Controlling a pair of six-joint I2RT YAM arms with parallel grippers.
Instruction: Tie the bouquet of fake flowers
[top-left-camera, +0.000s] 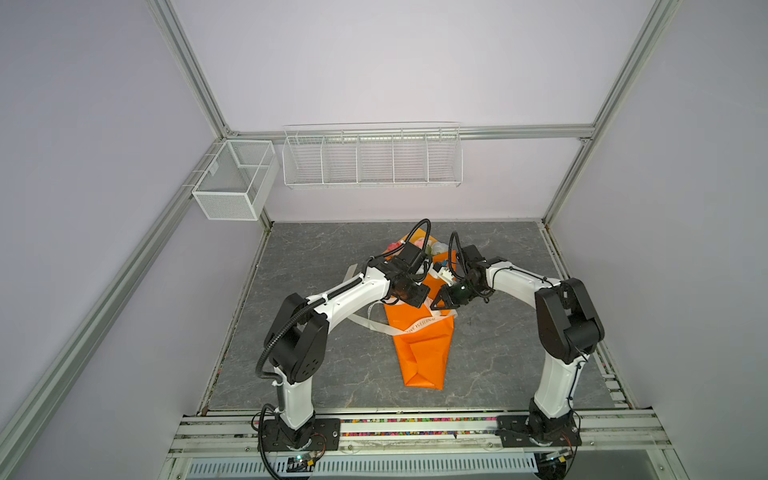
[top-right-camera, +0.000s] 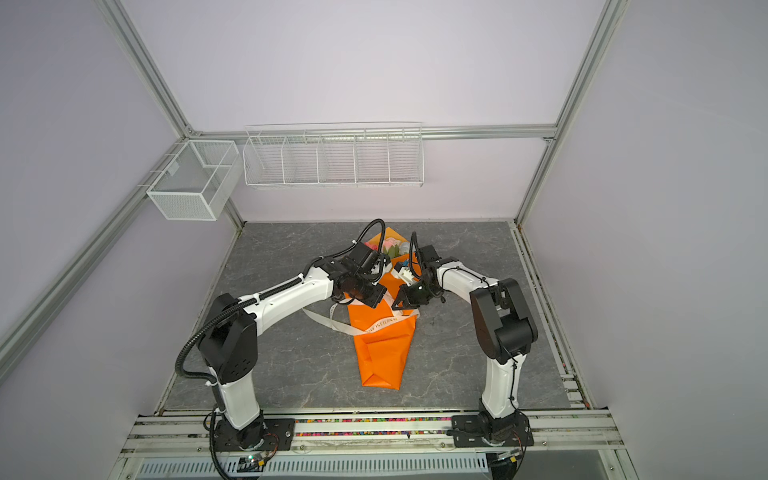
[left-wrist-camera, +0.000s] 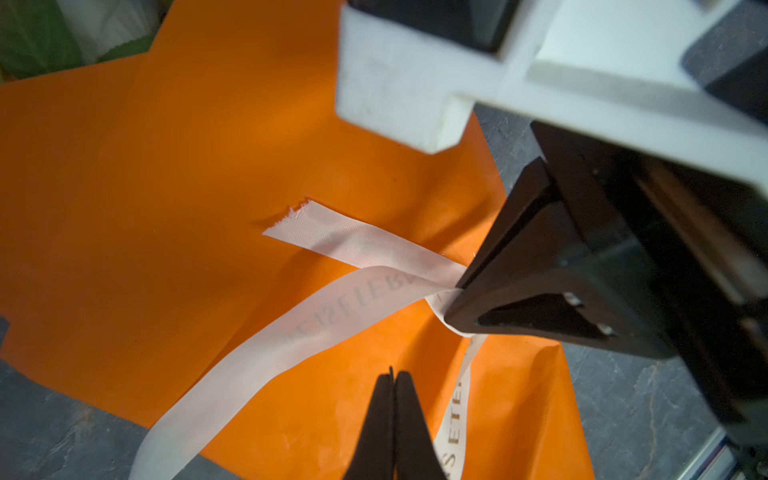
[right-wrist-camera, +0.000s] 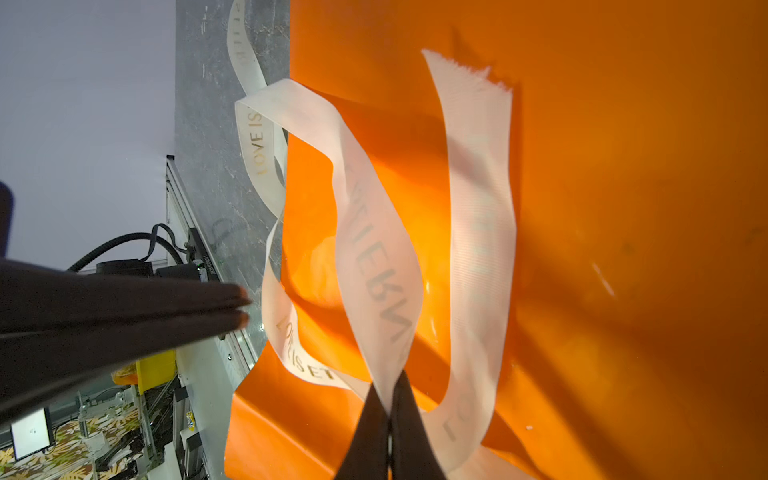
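Right wrist, ribbon (right-wrist-camera: 374, 249) printed "LOVE IS", orange bouquet (right-wrist-camera: 623, 208)

Grey marbled tabletop (top-left-camera: 316, 374) carries the orange bouquet (top-left-camera: 422, 353) and trailing ribbon (left-wrist-camera: 257, 365).

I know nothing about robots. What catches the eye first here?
The bright orange bouquet, lying in the middle of the grey table. A cream ribbon crosses it, pinched in the right end effector; the left end effector hovers shut beside it.
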